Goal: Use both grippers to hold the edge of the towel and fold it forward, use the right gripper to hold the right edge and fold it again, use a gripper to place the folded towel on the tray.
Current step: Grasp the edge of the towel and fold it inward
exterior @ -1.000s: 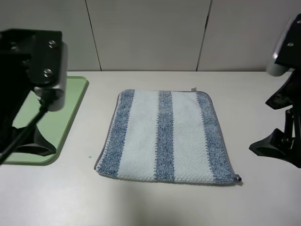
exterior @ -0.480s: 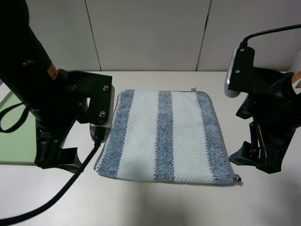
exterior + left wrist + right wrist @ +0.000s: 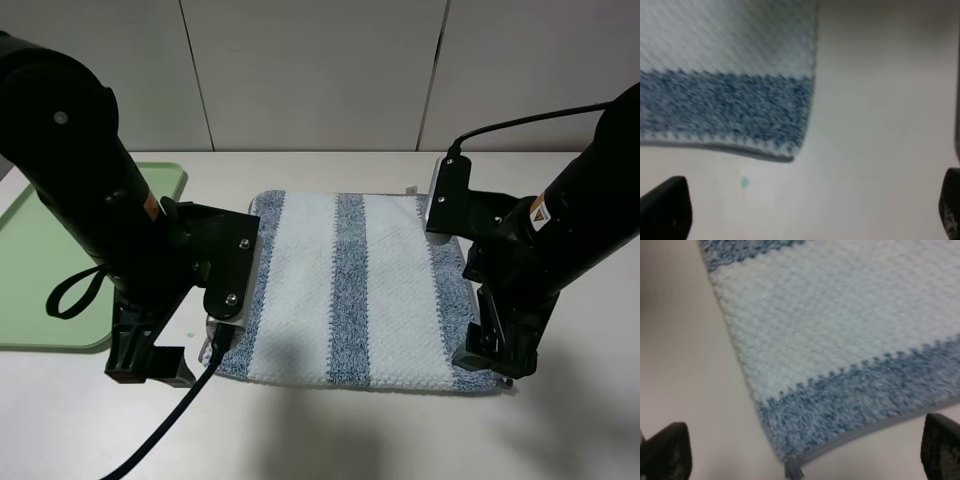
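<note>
Pale tabletop (image 3: 330, 440) holds the tray (image 3: 40, 260) at left. Next, the left gripper (image 3: 807, 210), jaws spread and empty, hovers just off the flat towel's (image 3: 350, 290) near corner. The right gripper (image 3: 802, 452) is likewise spread over its own corner. Mismatched pinches would likely skew the fold.

Blue-grey and pale striped towel (image 3: 350, 290), light-green tray (image 3: 40, 270), black arms

No writing can be read; the small orange labels (image 3: 150, 207) show nothing legible.
</note>
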### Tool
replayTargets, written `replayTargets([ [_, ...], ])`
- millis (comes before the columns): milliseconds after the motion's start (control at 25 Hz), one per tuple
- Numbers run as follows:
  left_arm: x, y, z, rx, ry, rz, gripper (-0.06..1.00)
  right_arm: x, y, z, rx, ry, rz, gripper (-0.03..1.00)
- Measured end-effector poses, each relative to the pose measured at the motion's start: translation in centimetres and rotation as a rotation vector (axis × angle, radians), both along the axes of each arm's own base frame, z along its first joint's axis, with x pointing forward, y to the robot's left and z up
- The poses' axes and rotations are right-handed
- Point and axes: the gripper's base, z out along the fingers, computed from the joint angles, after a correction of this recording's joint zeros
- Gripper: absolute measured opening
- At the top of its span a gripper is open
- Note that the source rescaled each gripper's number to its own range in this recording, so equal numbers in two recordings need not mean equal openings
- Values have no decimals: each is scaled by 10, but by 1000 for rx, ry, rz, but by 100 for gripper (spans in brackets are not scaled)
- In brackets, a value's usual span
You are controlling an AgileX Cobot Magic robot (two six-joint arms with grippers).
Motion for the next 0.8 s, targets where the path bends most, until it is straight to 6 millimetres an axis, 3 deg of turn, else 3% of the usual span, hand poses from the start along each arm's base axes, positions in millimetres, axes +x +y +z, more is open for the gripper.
replayTargets([
  [360,6,-5,-5,-32,-48,-55,99,-12,-9,-30,-50,22,117,100],
  [800,13,-12,-51,63,60,-59,98,-23,-17,-50,-50,-32,189,100],
])
